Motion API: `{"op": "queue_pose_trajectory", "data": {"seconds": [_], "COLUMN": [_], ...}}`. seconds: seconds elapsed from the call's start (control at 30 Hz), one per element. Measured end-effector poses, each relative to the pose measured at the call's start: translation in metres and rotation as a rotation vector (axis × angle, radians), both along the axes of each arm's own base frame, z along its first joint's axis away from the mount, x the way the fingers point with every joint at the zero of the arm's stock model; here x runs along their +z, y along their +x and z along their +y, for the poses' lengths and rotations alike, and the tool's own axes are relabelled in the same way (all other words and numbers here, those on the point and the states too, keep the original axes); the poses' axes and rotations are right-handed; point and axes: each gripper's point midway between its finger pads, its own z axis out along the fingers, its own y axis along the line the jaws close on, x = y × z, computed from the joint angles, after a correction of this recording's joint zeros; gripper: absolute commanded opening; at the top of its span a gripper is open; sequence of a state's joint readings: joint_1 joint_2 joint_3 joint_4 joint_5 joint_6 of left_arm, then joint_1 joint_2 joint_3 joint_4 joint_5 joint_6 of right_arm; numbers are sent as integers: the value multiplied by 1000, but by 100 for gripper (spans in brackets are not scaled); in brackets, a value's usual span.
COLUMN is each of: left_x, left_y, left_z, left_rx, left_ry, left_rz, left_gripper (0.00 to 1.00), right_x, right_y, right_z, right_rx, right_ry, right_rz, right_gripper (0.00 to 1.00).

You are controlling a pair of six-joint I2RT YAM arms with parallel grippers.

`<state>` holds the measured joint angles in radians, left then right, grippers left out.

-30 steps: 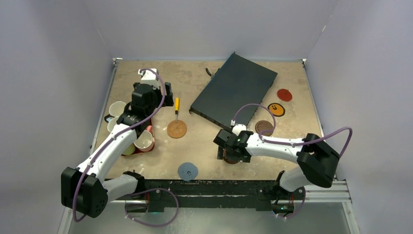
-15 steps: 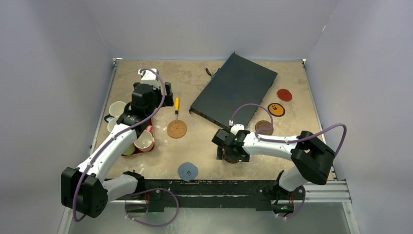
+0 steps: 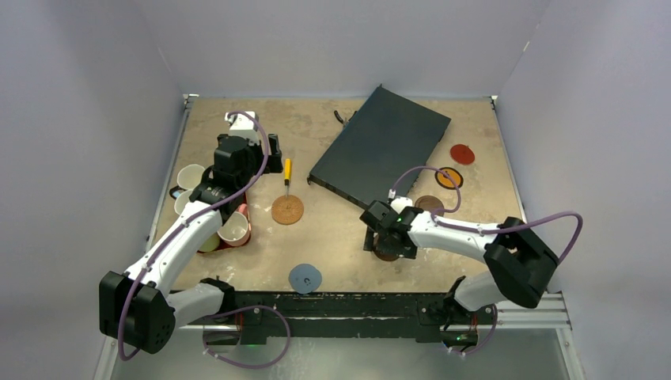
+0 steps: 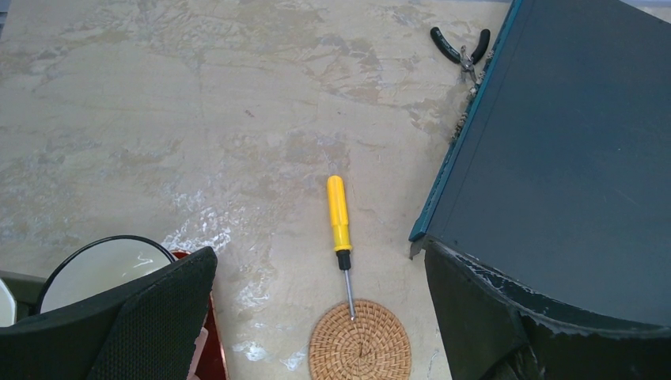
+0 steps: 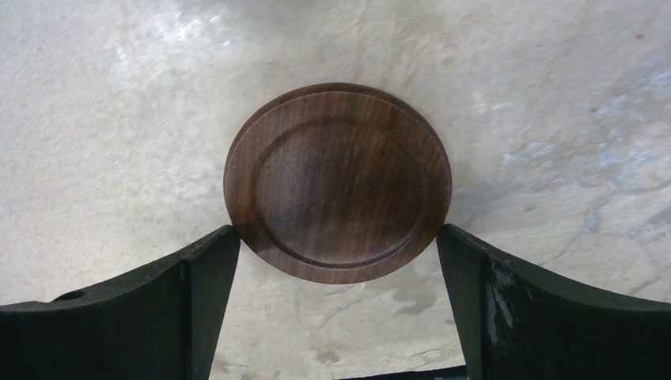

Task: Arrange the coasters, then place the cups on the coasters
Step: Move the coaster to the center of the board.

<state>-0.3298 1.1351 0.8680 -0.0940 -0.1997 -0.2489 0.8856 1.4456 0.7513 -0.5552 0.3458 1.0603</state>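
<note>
A dark brown coaster (image 5: pixel 338 182) lies flat on the table between the tips of my right gripper (image 5: pixel 338 233), whose jaws are open wide and flank its near edge; the coaster (image 3: pixel 387 253) shows under the gripper (image 3: pixel 386 239) in the top view. A second dark brown coaster (image 3: pixel 430 205), an orange one (image 3: pixel 449 178) and a red one (image 3: pixel 462 153) lie at the right. The cork coaster (image 3: pixel 287 209) and the blue-grey coaster (image 3: pixel 305 278) lie mid-table. Several cups (image 3: pixel 190 176) crowd the left edge. My left gripper (image 3: pixel 241 176) hovers open over bare table, behind and to the right of them, holding nothing.
A large dark flat box (image 3: pixel 380 146) lies slanted at the back centre. A yellow screwdriver (image 4: pixel 339 214) rests with its tip on the cork coaster (image 4: pixel 360 342). Black pliers (image 4: pixel 460 49) lie by the box's far corner. A dark red tray (image 3: pixel 241 212) sits under the cups.
My right gripper has shifted right and slightly away from the near edge, and the dark brown coaster under it appears to have moved along. The left arm has not moved.
</note>
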Motion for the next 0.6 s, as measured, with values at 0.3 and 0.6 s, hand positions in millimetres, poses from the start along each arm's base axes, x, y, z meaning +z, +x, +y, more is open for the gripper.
{"op": "queue_pose_trajectory", "data": {"seconds": [0.3, 0.6], "left_x": [0, 0], "left_y": [0, 0], "left_z": [-2, -2], "left_rx": [-10, -12], "left_ry": [-6, -7], "left_rz": [1, 2], "left_gripper": [99, 99], "right_x": [0, 1], "right_y": [7, 23], "right_z": [-33, -49], "right_rx": [-75, -125], "right_ry": [-21, -17], "right_rz": [-5, -19], "right_gripper": [98, 98]}}
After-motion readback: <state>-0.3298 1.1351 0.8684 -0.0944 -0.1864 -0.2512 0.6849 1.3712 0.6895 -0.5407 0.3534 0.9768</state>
